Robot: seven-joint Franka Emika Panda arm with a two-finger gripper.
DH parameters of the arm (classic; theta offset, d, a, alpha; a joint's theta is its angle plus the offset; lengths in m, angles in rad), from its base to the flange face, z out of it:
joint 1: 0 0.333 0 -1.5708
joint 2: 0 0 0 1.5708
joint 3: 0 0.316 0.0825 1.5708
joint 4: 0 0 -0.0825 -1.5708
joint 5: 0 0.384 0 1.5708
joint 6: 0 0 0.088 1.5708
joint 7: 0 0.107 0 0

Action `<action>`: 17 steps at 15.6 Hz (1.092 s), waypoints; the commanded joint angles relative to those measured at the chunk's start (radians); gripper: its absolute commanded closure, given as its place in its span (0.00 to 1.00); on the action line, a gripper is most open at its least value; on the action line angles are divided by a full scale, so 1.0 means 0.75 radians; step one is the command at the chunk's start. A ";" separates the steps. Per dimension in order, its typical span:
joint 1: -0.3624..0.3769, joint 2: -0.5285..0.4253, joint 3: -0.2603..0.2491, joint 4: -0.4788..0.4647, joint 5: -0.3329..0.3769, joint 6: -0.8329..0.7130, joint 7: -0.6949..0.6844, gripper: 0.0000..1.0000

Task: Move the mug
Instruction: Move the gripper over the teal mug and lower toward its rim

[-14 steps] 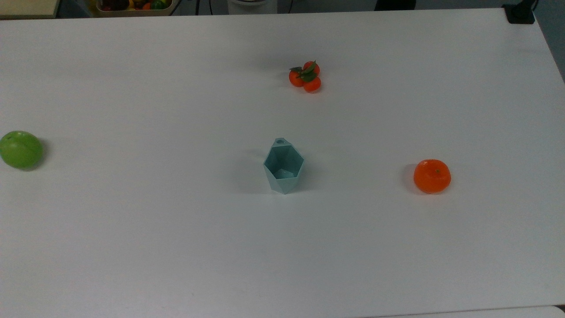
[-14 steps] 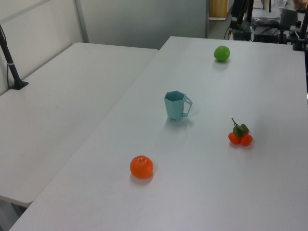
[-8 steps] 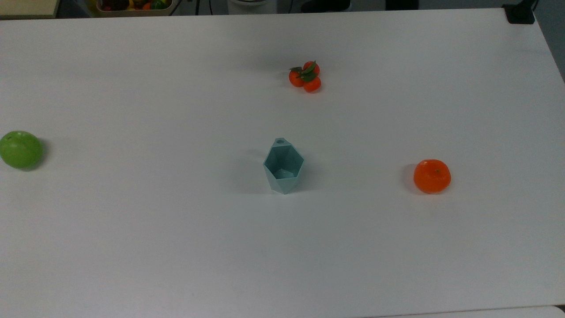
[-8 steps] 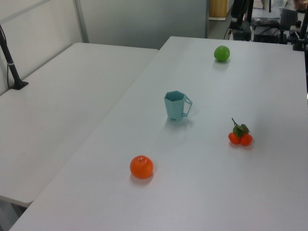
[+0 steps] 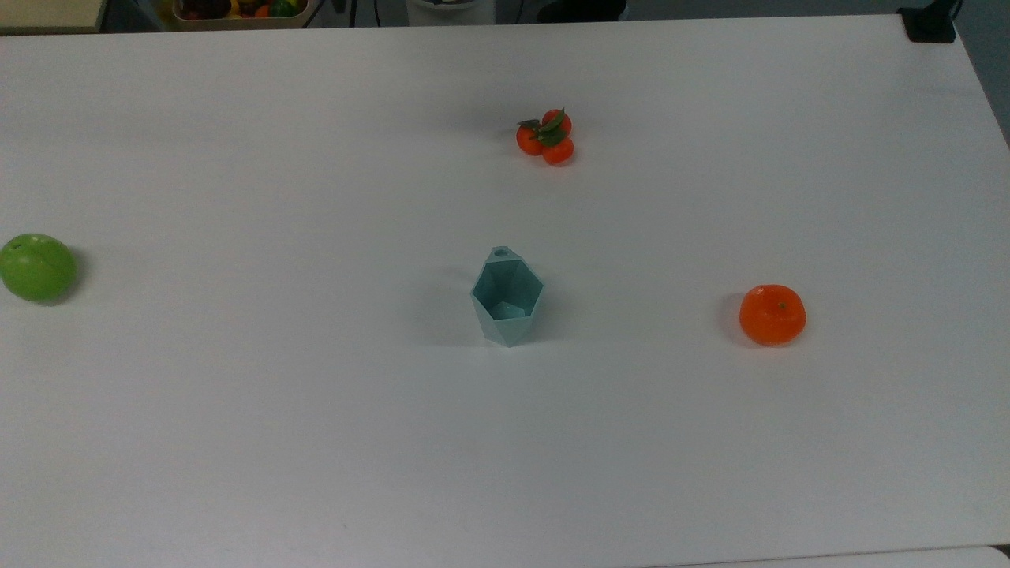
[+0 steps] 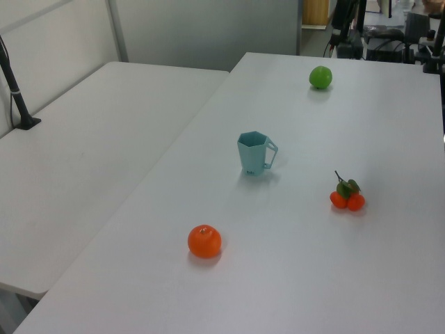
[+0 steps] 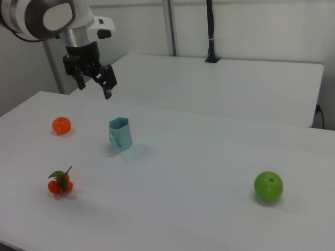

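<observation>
Hanging in the air above the table (image 7: 209,157), the gripper (image 7: 95,86) shows in the right view at about 10 o'clock from the mug (image 7: 121,134), well clear of it and touching nothing. The arm (image 7: 44,18) comes in from the right view's upper left, its white rounded wrist bent so that the black hand points downward and leans a little toward the right view's right. Its two fingers stand apart, open with a plain gap between them, and nothing is held. Going left to right across the top view, the green apple (image 5: 36,267) sits at the far 9 o'clock edge of the table (image 5: 237,434), the mug (image 5: 507,297) stands upright near the middle with its open hexagonal mouth up and its small holed handle pointing to 12 o'clock, the cluster of small tangerines with leaves (image 5: 546,136) lies well apart at 12 o'clock from the mug, and the orange (image 5: 772,314) rests well apart at 3 o'clock from it. In the left view the mug (image 6: 255,153) stands with its handle toward the left view's right, the orange (image 6: 204,241) at about 7 o'clock from it, the tangerines (image 6: 347,195) at 4 o'clock and the apple (image 6: 320,76) at 1 o'clock. A second white table (image 6: 90,146) adjoins at the left view's left.
</observation>
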 commanded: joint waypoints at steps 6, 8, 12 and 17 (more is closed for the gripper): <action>0.152 0.158 -0.002 -0.030 -0.118 0.229 0.024 0.00; 0.158 0.197 -0.002 -0.042 -0.116 0.306 0.026 0.00; 0.189 0.281 0.000 -0.085 -0.105 0.478 0.028 0.00; 0.236 0.332 0.014 -0.185 -0.103 0.689 0.030 0.00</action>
